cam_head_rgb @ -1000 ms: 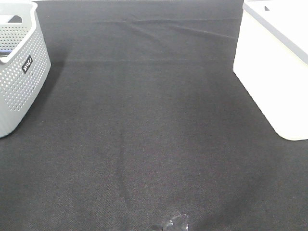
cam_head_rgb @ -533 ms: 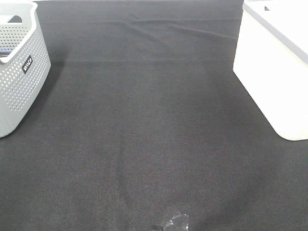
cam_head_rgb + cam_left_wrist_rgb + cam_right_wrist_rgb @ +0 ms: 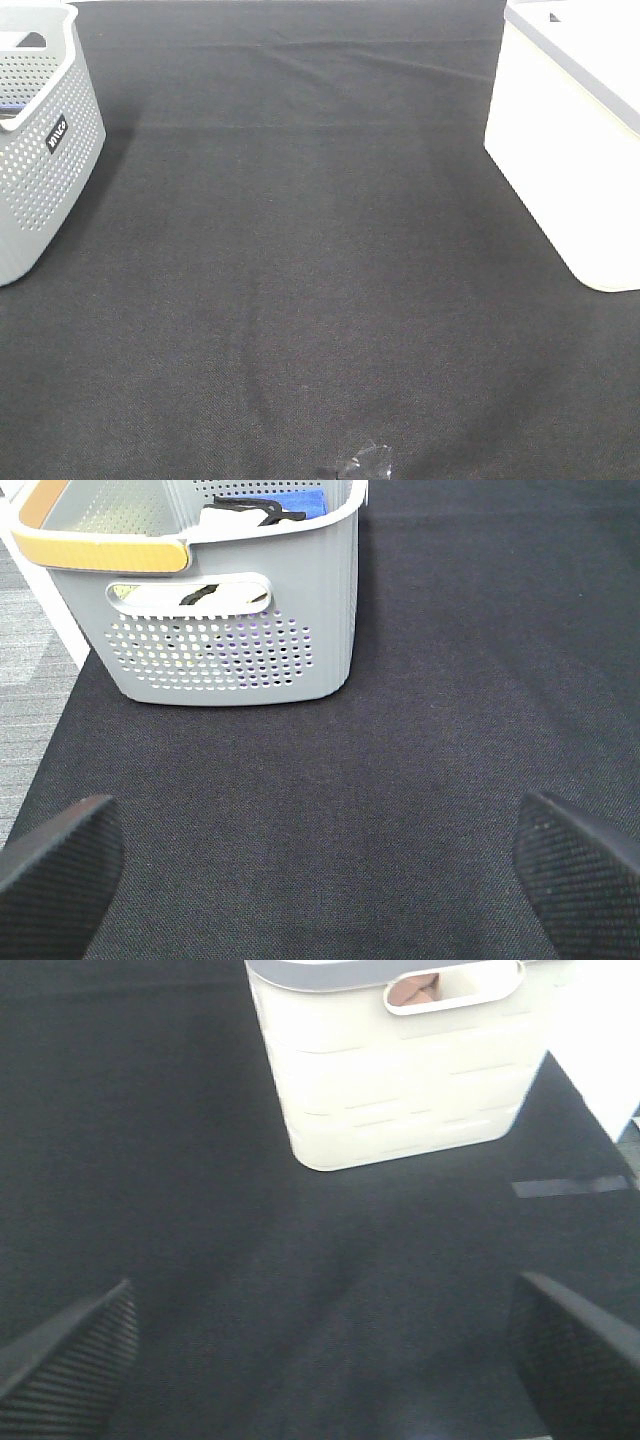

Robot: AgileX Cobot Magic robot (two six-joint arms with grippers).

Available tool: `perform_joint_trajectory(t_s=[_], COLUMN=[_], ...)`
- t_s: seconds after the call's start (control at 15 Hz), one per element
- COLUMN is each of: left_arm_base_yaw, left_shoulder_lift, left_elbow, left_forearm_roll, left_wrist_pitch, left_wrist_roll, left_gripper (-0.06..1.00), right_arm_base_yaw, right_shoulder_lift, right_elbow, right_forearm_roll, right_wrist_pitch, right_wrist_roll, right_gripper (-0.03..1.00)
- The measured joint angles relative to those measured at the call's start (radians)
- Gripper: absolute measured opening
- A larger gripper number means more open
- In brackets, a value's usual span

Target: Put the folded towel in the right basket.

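The right basket [image 3: 565,150] is white with a grey rim and stands at the right edge of the black cloth; it also shows in the right wrist view [image 3: 400,1070]. Something pinkish-brown [image 3: 418,990] shows through its handle slot; I cannot tell if it is the folded towel. No towel lies on the cloth in any view. My left gripper [image 3: 320,870] is open and empty, its fingers [image 3: 60,860] wide apart, facing the grey basket [image 3: 230,610]. My right gripper [image 3: 320,1350] is open and empty, facing the white basket. Neither arm shows in the exterior view.
The grey perforated basket [image 3: 40,140] with an orange handle [image 3: 100,550] stands at the left and holds blue, black and white items [image 3: 265,505]. A small shiny scrap [image 3: 362,465] lies at the cloth's front edge. The table's left edge [image 3: 40,700] borders grey floor.
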Motion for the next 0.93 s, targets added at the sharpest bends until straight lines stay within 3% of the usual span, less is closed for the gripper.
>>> perform_joint_trajectory(t_s=[0.93], left_arm_base_yaw=[0.000], left_shoulder_lift=[0.000], left_elbow=[0.000], left_forearm_roll=[0.001], left_wrist_pitch=[0.000], left_wrist_roll=[0.000], left_gripper=[0.99], right_arm_base_yaw=[0.000], right_shoulder_lift=[0.000], right_elbow=[0.027], right_forearm_roll=[0.037], right_wrist_pitch=[-0.033], right_wrist_roll=[-0.003], right_gripper=[0.97])
